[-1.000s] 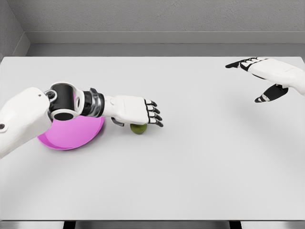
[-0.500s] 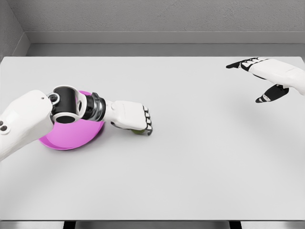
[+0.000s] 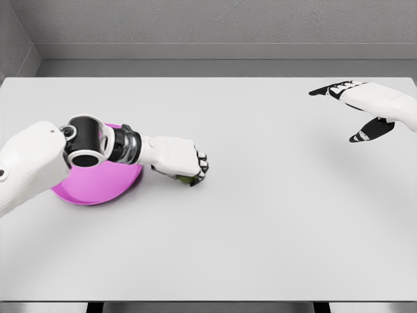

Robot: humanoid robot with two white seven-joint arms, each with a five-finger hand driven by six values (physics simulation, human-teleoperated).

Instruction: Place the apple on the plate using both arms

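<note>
Under the curled fingers of the left hand (image 3: 179, 160) sat the green apple (image 3: 187, 178), clamped for its lift to the pink plate (image 3: 98, 186) just behind the wrist, while the right hand (image 3: 368, 104) hovered open, well apart.

Your left hand (image 3: 181, 160) sits fisted, fingers curled under — your right hand (image 3: 365, 104) hovers far right, fingers spread.

A white worktop (image 3: 260, 215) fills the frame. At left of centre, the left hand (image 3: 179, 160) is curled around a green apple (image 3: 188, 178), just right of a pink plate (image 3: 98, 184). At upper right, the right hand (image 3: 365, 104) hovers with fingers spread.
</note>
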